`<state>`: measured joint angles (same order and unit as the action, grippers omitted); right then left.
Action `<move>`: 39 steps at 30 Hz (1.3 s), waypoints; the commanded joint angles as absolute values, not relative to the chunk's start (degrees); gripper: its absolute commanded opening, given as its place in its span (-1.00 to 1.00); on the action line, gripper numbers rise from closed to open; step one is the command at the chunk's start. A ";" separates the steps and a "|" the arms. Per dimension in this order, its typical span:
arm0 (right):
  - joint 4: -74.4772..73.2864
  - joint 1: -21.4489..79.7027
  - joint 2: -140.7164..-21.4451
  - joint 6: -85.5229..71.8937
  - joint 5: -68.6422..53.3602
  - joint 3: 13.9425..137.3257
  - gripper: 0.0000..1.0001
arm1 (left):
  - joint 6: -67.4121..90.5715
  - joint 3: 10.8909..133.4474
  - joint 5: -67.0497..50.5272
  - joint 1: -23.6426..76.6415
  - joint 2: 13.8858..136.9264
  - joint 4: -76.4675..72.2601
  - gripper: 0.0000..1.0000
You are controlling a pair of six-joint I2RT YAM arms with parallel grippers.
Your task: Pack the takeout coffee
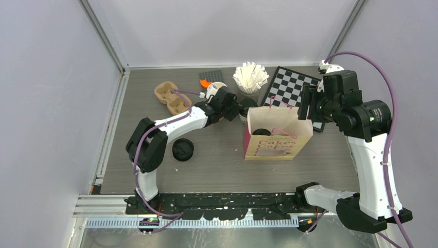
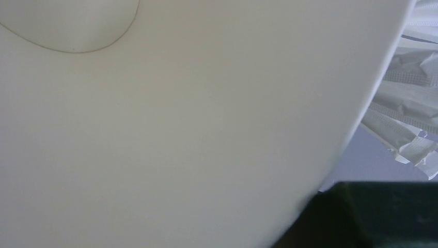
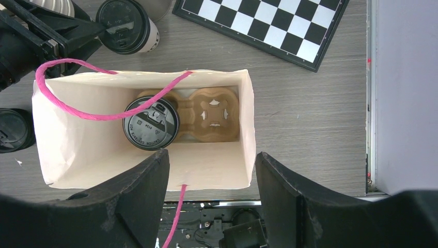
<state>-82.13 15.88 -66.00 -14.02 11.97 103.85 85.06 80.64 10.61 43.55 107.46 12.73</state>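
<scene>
- Paper bag point(image 3: 82, 144): stands upright and open on the table point(image 1: 217, 155), printed face toward the arms, pink cord handle point(image 3: 77, 112) draped across its mouth.
- Cardboard carrier point(image 3: 230, 116): lies in the bottom of the bag; left socket filled, right socket vacant.
- Lidded cup, first point(image 3: 151, 123): seated in the carrier's left socket inside the bag, black lid up.
- Lidded cup, second point(image 3: 126, 26): upright on the table just behind the bag's left corner, beside the wrapped straws point(image 1: 251, 76).
- Left gripper point(image 1: 235, 111): pressed up to the second cup, whose cream wall fills the left wrist view; whether the jaws have closed on it cannot be told.
- Right gripper point(image 3: 212, 160): held above the bag's near right edge, jaws wide apart, nothing between them.
- Chessboard point(image 3: 268, 26): flat on the table behind the bag, to the right.
- Spare carrier point(image 1: 172, 97): far left of the table.
- Loose black lid point(image 1: 183, 150): near the left arm.
</scene>
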 commanded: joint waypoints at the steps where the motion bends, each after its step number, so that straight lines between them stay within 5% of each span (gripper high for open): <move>1: -80.95 15.62 -65.55 -13.20 12.83 105.14 0.34 | 86.17 81.66 10.72 43.68 109.06 13.73 -0.16; 14: -80.95 15.58 -65.48 -13.37 13.05 105.69 0.34 | 86.24 81.20 9.93 43.68 109.84 14.08 -0.17; 24: -80.95 15.58 -65.33 -13.41 13.23 105.91 0.34 | 85.47 81.39 9.49 43.68 109.93 14.40 -0.42; 39: -80.75 15.59 -65.21 -13.59 12.75 105.64 0.34 | 85.97 80.03 8.90 43.81 110.13 12.79 -0.18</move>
<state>-82.13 15.88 -66.00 -13.87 12.38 103.94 84.68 81.19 10.41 43.55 108.20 12.08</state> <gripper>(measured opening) 0.669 0.408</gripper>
